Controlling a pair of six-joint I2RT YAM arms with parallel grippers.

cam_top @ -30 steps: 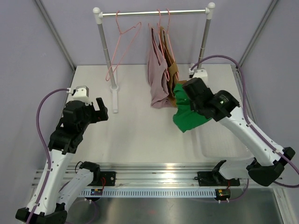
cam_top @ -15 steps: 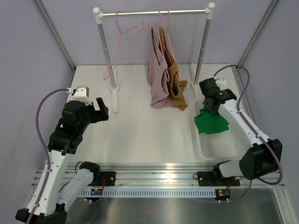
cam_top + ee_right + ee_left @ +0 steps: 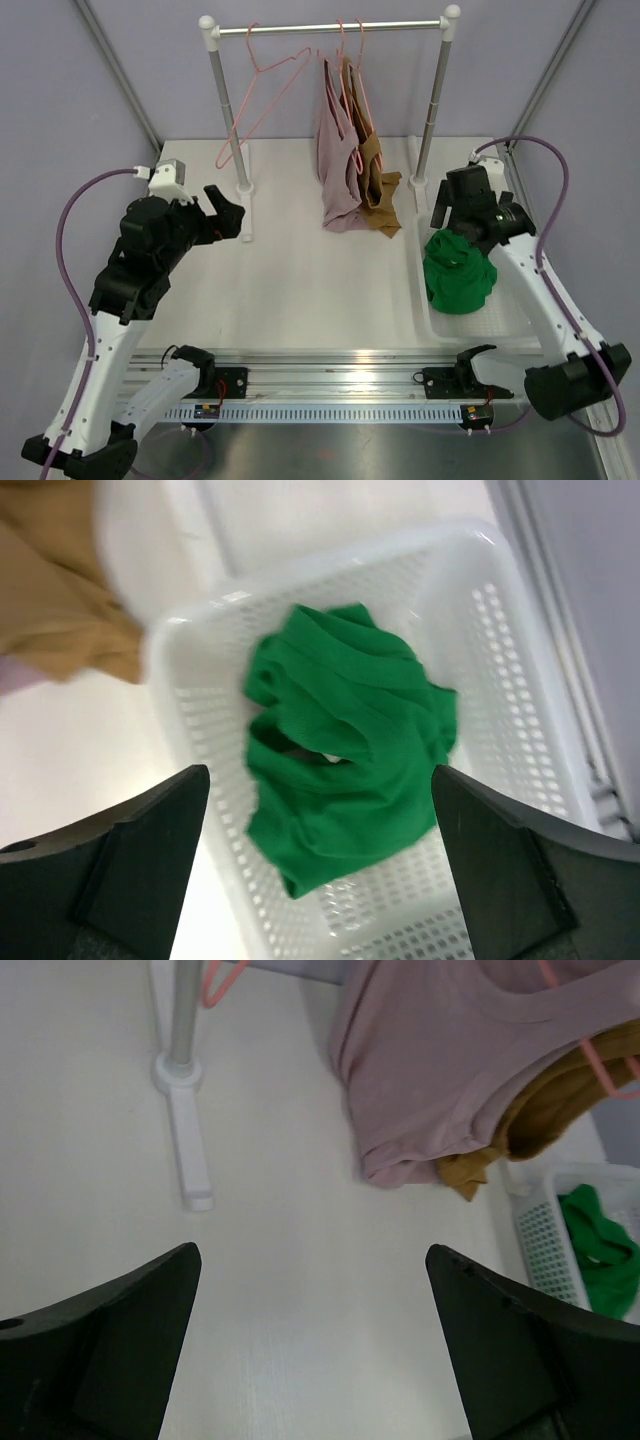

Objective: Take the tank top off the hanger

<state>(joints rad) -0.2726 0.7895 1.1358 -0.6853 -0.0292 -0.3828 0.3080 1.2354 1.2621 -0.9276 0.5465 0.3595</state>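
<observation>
A green tank top (image 3: 458, 272) lies crumpled in the white basket (image 3: 482, 326) at the right, off any hanger. My right gripper (image 3: 446, 222) hangs just above it, open and holding nothing. From the right wrist the green top (image 3: 345, 780) fills the gap below the right gripper (image 3: 318, 770). A mauve tank top (image 3: 338, 160) and a mustard one (image 3: 375, 175) hang on pink hangers (image 3: 345, 45) from the rail (image 3: 300, 28). My left gripper (image 3: 228, 215) is open over the table, left of the mauve top (image 3: 440, 1070); the left gripper (image 3: 310, 1250) holds nothing.
An empty pink hanger (image 3: 262, 100) hangs at the left of the rail. The rack's left post stands on a white foot (image 3: 185, 1140) near my left gripper. The basket (image 3: 500, 630) sits along the table's right edge, beside the rack's right post (image 3: 432, 100).
My right gripper carried the green tank top from beside the rack to the basket, opened and let it go. My left arm moved slightly up and toward the rack.
</observation>
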